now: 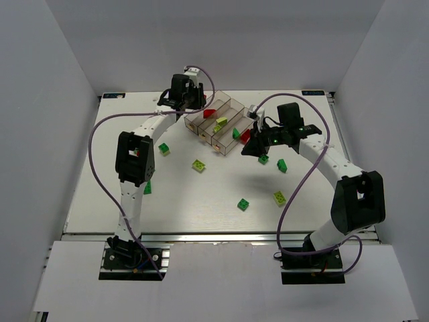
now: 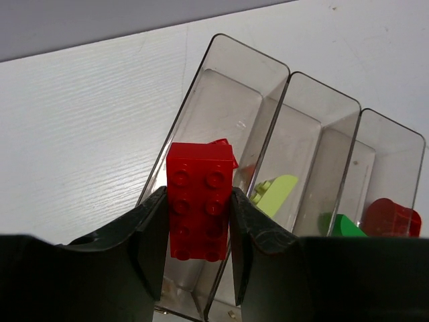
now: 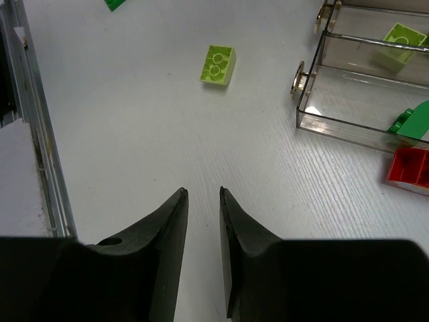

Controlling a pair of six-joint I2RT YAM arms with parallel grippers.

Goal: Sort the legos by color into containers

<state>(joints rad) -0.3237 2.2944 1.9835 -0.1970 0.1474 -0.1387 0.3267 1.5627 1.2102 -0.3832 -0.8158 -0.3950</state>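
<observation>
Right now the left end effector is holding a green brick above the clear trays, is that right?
Not quite. The left wrist view shows the left end effector holding a red brick, not a green one, above the clear trays.

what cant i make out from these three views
Left wrist: the near end of the containers is behind the left gripper and its red brick; anything past the third compartment is cut off by the right edge.
Right wrist: a red lego and a green lego are cut by the right edge.
Top: the right gripper is a dark shape, its jaw gap too small to see.
</observation>
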